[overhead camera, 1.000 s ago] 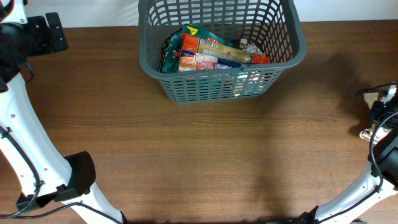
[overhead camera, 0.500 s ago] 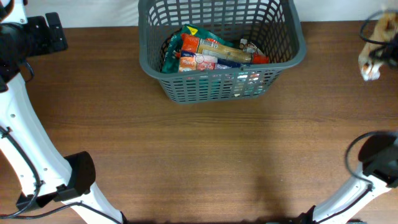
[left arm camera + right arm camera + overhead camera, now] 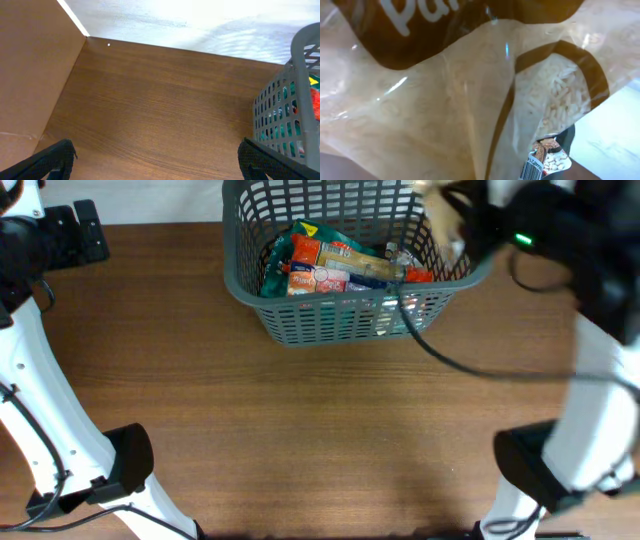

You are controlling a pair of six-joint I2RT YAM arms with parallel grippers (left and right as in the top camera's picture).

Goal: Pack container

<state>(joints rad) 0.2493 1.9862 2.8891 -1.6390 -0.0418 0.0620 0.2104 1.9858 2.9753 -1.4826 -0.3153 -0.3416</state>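
Note:
The dark grey lattice container (image 3: 246, 280) stands at the back middle of the table and holds several food packets (image 3: 330, 265). Its left wall shows in the left wrist view (image 3: 295, 75). My right gripper (image 3: 462, 210) is motion-blurred over the container's right rim. It is shut on a beige and brown rice packet (image 3: 438, 220), which fills the right wrist view (image 3: 445, 100) and hides the fingers. My left gripper (image 3: 85, 230) is at the far left back of the table. It is open and empty (image 3: 157, 150), above bare wood to the left of the container.
The brown wooden table (image 3: 330, 430) spreads in front of the container. A white wall runs behind the table's back edge (image 3: 175, 20). The arm bases stand at the front left (image 3: 125, 465) and front right (image 3: 530, 465).
My right arm has swung from the table's right edge up and left to the container's right rim, carrying the rice packet. The left arm and the container have not moved.

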